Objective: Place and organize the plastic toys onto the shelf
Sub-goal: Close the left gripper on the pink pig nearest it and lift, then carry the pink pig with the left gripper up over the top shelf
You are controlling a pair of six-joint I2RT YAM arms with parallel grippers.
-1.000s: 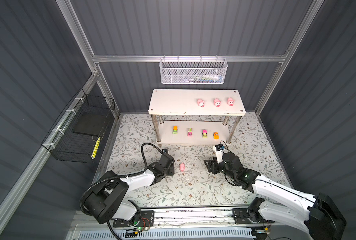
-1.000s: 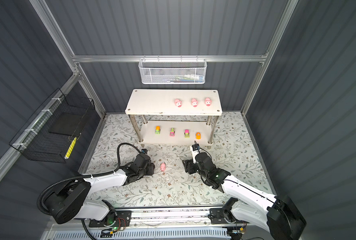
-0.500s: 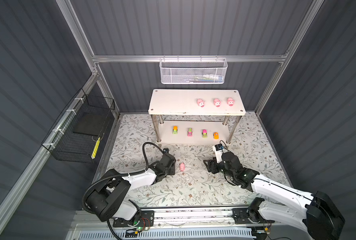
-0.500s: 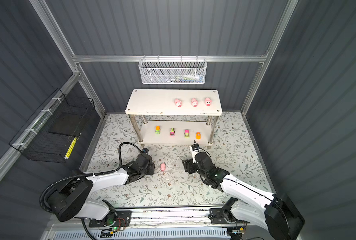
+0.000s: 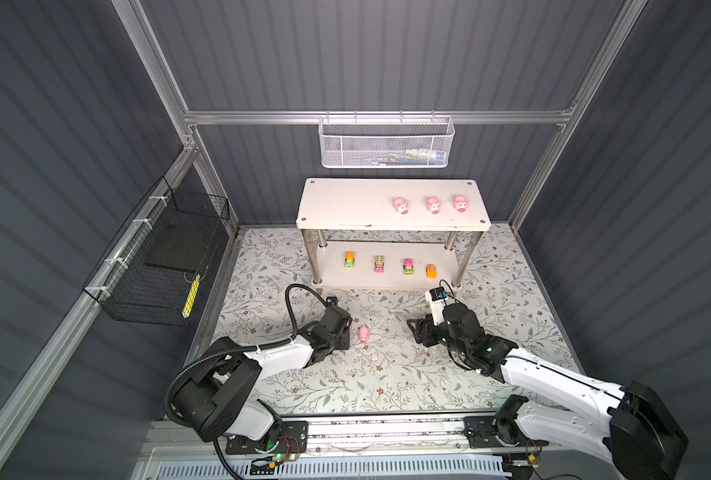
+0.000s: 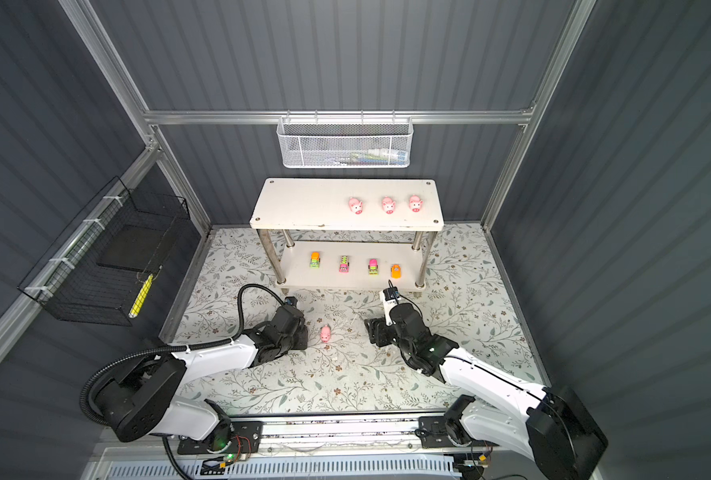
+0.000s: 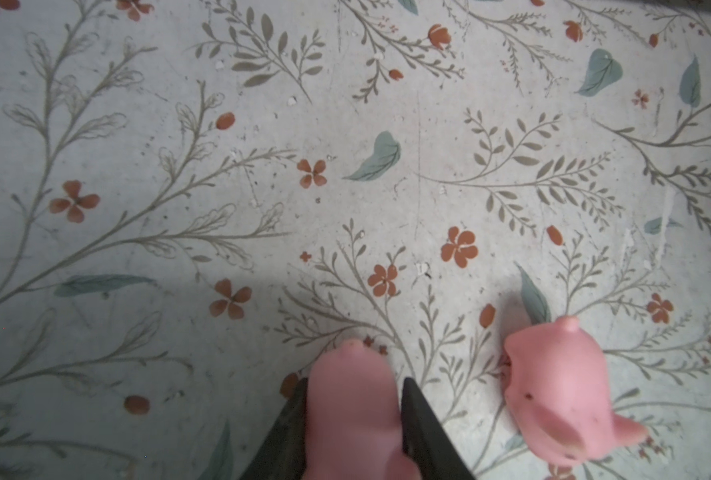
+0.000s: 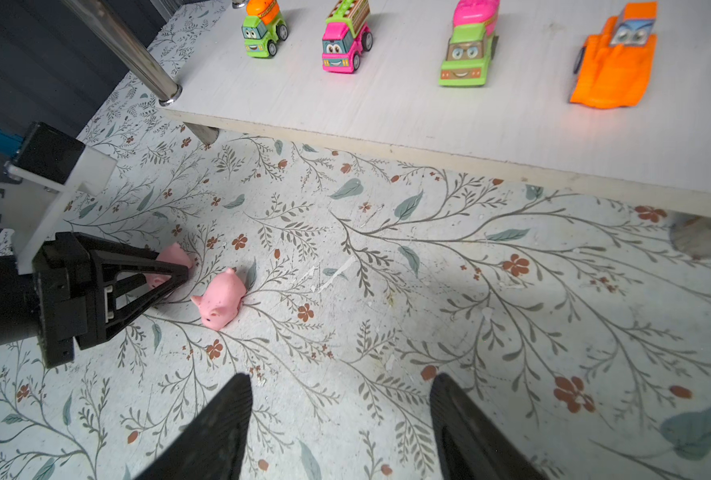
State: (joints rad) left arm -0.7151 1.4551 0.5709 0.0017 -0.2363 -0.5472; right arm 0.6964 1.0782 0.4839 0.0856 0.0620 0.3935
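We note left gripper (image 8: 181,272) just clamped small pink plastic pig (image 8: 173,252); grasp done, lift to white two-tier shelf (image 5: 345,203) next; right gripper (image 8: 339,380) parted, empty.

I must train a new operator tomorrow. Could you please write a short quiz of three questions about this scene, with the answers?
1. True or false: the right gripper is closed on a toy car.
2. How many pigs stand on the top board of the shelf?
3. What does the left gripper grip? A) a pink pig B) the orange car C) nothing

Key
1. False: its jaws are open and empty above the mat.
2. Three.
3. A. A second pig lies loose on the mat beside that gripper.
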